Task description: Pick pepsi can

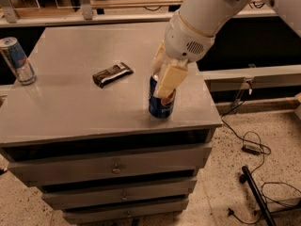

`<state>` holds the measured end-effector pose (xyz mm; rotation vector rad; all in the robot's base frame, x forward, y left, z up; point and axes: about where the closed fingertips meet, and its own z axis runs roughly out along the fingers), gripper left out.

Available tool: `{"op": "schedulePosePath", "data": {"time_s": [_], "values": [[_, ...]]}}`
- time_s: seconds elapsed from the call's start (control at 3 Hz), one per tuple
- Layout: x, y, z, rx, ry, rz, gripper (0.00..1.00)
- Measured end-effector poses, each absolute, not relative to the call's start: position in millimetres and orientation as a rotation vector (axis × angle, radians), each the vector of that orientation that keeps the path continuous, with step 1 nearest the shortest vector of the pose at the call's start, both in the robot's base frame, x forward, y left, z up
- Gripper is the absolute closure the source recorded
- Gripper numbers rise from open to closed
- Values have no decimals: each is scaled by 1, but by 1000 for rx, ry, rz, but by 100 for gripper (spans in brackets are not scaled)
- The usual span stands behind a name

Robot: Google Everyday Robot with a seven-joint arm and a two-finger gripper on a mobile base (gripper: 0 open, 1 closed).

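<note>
The arm [214,6] is showing a thick, smooth white shell, swelling into a rounded wrist housing [186,34]. A thin tan seam is ringing that housing, and a small patch of dotted vent holes [195,47] is sitting on its side. Below, the tool [161,86] is looking cream-yellow, flat and blocky, hanging at the can [162,108] near the counter's [70,112] right front.
</note>
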<state>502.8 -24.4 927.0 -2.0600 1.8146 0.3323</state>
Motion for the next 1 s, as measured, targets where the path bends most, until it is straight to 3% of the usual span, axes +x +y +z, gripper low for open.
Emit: {"op": "schedulePosePath", "data": {"time_s": [0.33, 1.0], "values": [[503, -40, 960, -2035, 1781, 279, 100], [504, -53, 1005, -1999, 1734, 190, 100]]}}
